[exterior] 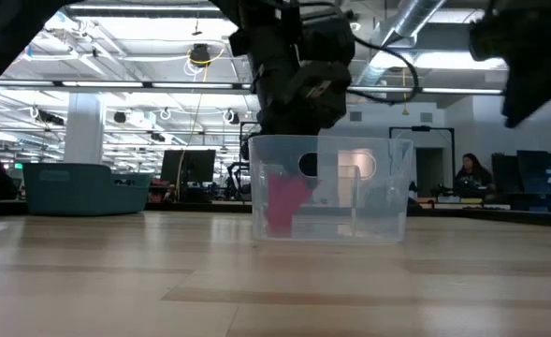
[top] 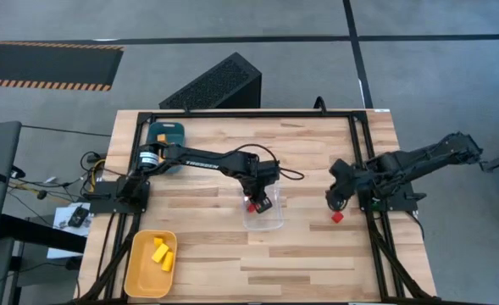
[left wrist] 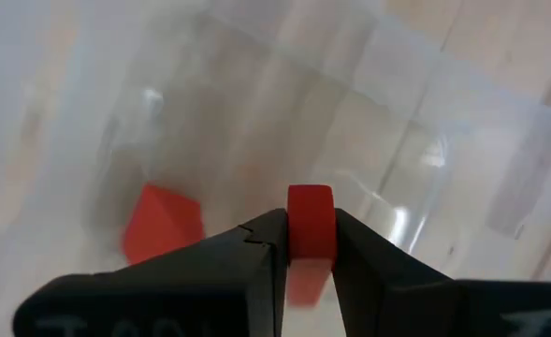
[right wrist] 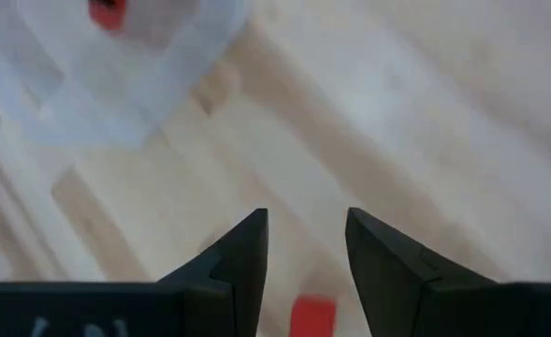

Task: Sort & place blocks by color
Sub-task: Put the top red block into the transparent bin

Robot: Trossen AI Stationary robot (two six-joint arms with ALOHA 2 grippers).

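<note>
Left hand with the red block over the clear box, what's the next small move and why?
Probably open the left hand and drop its red block into the clear box. The hand hangs over the box, shut on the block, and another red block already lies inside, so this one belongs there.

The bench (top: 300, 254) is pale wooden planking set in a black frame, standing on a grey floor (top: 435, 76) crossed by dark lines, with a dark mat (top: 46, 66) edged in orange-and-black hazard stripes off to one side. A black perforated case (top: 213, 83) lies just behind the bench. Seen level across the top, the room is a wide open hall — white ceiling ducts (exterior: 425, 23), rows of bright lights, a white column (exterior: 83, 126), monitors (exterior: 186, 168) on far desks, and a seated person (exterior: 467, 176) in the distance.
</note>
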